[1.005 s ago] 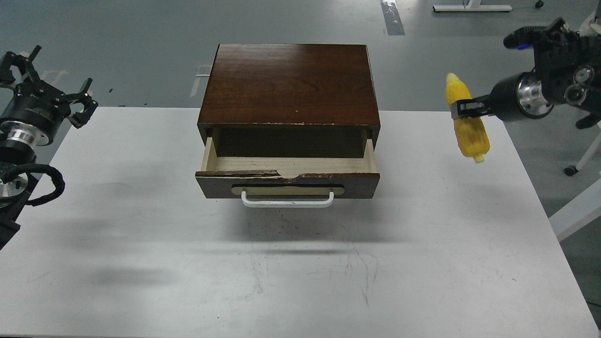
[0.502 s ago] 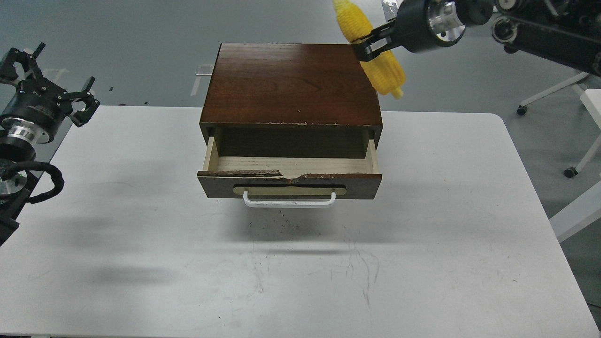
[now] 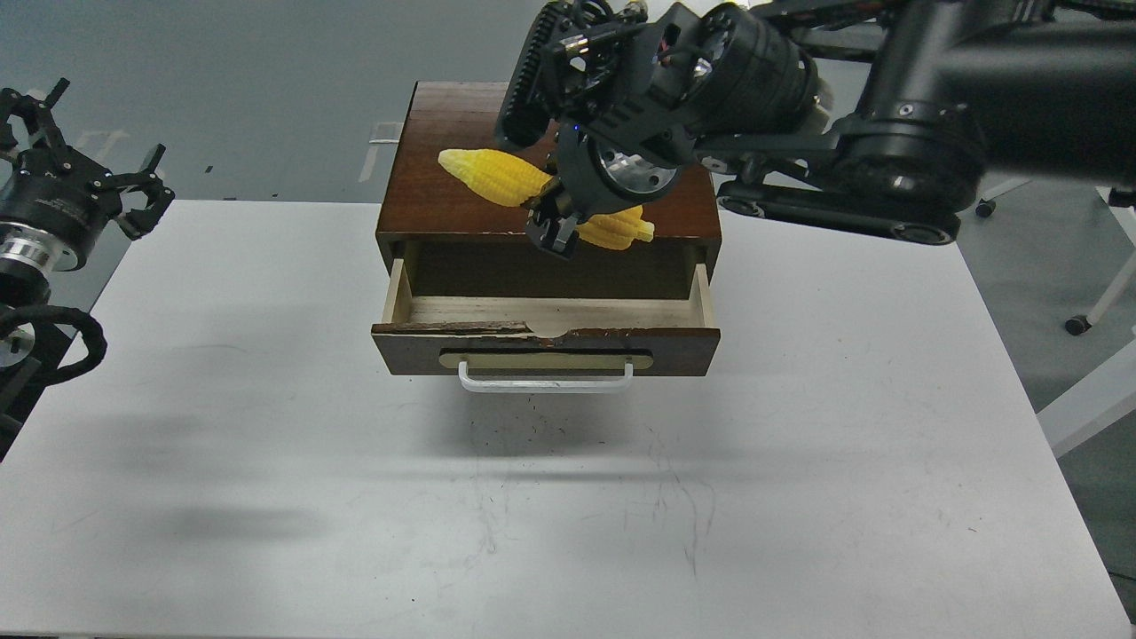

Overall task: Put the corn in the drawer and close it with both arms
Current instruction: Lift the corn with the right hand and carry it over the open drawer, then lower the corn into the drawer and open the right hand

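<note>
The yellow corn (image 3: 501,175) is held level in the air, its tapered tip to the left, above the cabinet's front edge. My right gripper (image 3: 555,217) is shut on the corn's middle, its arm reaching in from the upper right. The drawer (image 3: 546,337) stands pulled open, pale wood inside and nothing in it, with its white bar handle (image 3: 546,382) toward me. The corn hangs just behind and above the open drawer. My left gripper (image 3: 84,146) is open and empty at the far left, beyond the table's back left corner.
The dark brown cabinet (image 3: 444,191) sits at the back middle of the white table (image 3: 568,515). My right arm's thick links (image 3: 887,151) cover the cabinet's right rear. A white furniture leg (image 3: 1096,395) stands off the table's right edge.
My right arm has swung left with the corn, from beside the table's right edge to over the cabinet front. The corn has turned from upright to level. My left arm barely moved.
</note>
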{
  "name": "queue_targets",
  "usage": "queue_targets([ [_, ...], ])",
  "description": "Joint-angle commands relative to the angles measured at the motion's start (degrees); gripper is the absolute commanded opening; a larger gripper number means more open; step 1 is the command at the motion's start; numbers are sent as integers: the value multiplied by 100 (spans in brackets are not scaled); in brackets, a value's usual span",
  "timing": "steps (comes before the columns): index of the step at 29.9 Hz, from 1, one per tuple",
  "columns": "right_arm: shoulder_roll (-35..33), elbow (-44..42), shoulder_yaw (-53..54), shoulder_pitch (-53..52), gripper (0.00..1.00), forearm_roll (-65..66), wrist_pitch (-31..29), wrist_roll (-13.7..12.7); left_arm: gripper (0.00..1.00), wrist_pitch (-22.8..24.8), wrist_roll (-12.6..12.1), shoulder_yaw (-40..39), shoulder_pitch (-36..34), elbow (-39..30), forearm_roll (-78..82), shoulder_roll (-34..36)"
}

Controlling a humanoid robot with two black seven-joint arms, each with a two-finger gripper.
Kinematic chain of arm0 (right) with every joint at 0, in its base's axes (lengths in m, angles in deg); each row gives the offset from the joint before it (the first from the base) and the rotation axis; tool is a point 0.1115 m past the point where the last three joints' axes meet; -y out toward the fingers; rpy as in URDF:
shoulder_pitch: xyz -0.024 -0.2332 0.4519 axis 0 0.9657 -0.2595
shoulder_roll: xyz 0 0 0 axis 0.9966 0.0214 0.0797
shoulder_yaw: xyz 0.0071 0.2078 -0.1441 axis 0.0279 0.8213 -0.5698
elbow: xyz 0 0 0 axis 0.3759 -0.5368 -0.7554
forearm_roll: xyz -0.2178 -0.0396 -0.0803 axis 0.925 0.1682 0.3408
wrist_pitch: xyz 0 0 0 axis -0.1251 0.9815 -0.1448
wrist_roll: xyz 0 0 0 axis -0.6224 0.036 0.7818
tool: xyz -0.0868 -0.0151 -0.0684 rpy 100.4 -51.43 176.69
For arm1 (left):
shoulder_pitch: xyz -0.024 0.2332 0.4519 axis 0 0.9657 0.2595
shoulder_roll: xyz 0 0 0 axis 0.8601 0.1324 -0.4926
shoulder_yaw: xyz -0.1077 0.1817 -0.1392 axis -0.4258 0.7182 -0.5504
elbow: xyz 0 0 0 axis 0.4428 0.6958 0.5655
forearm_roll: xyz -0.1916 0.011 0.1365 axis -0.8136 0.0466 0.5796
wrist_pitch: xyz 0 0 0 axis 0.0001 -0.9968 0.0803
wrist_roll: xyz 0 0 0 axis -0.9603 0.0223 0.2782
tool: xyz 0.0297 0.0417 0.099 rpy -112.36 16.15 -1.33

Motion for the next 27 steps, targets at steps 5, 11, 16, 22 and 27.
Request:
queue_targets([
  [5,140,-13,-91,423,11,524,93,-45,98,0,77,-164,6,10,-104,90],
  [11,148,-39,-91,572,25,560,110,-54,98,0,85,-181,-3,10,-112,126],
  [16,105,-48,-100,801,86,551,593,-54,98,0,85,-234,-3,185,-156,126],
  [22,113,-74,-82,828,89,464,638,-159,98,0,85,-243,6,142,-156,134],
  [27,87,-83,-21,854,92,341,647,-159,98,0,59,-243,6,124,-130,135],
])
